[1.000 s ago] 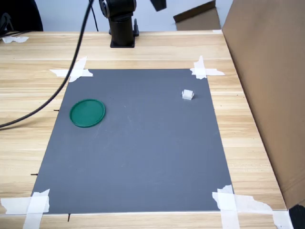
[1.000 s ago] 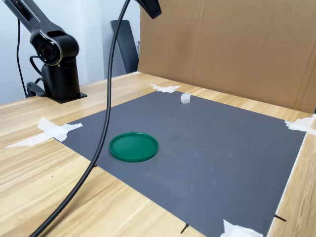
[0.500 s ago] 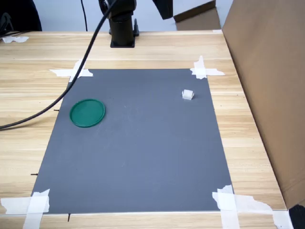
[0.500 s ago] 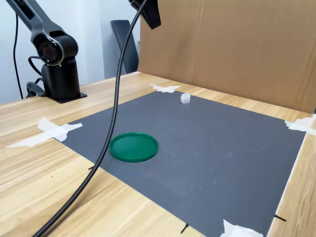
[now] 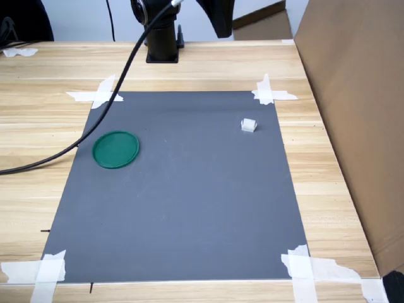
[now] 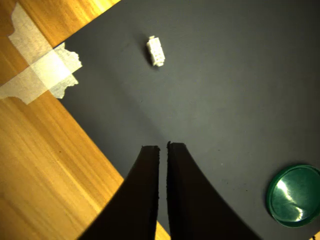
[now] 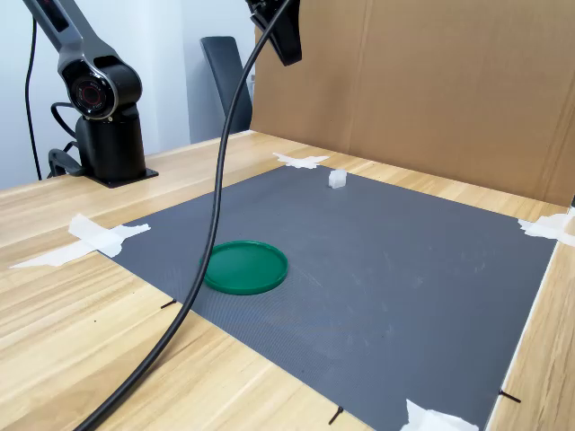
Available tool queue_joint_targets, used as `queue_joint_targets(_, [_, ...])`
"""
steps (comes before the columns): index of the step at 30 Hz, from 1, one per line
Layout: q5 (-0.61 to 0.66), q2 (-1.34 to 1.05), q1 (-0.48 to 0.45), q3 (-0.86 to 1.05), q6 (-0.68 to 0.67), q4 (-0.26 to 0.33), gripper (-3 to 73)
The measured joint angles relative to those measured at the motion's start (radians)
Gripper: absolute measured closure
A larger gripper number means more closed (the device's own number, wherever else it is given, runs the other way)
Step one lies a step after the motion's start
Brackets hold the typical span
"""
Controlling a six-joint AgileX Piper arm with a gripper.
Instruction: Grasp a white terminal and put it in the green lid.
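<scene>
The pincer [image 6: 163, 146] (pressed together, empty) has dropped lower — white terminal [image 6: 155, 50] unmoved.

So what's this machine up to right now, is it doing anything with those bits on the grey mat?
A robot arm is hanging high above a grey mat taped to a wooden table, and it holds nothing. Its gripper has its jaws nearly together and is up in the air, well short of the small white terminal that lies near one taped corner of the mat. The green lid sits empty on the mat's other side, far from the terminal. Nothing has been picked up yet.
</scene>
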Motion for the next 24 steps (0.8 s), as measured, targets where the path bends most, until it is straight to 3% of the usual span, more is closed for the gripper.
queue_joint_targets(2, [0.010,0.016,0.001,-0.010,0.000,0.006,65.8])
queue_joint_targets(7, [0.044,0.070,0.001,-0.046,0.020,0.017,42.0])
queue_joint_targets(8, [0.044,0.087,0.001,-0.047,0.043,-0.002,30.3])
queue_joint_targets(12, [0.044,0.108,0.001,-0.049,0.064,-0.039,18.1])
queue_joint_targets(24, [0.007,0.158,0.001,-0.050,0.062,-0.068,15.6])
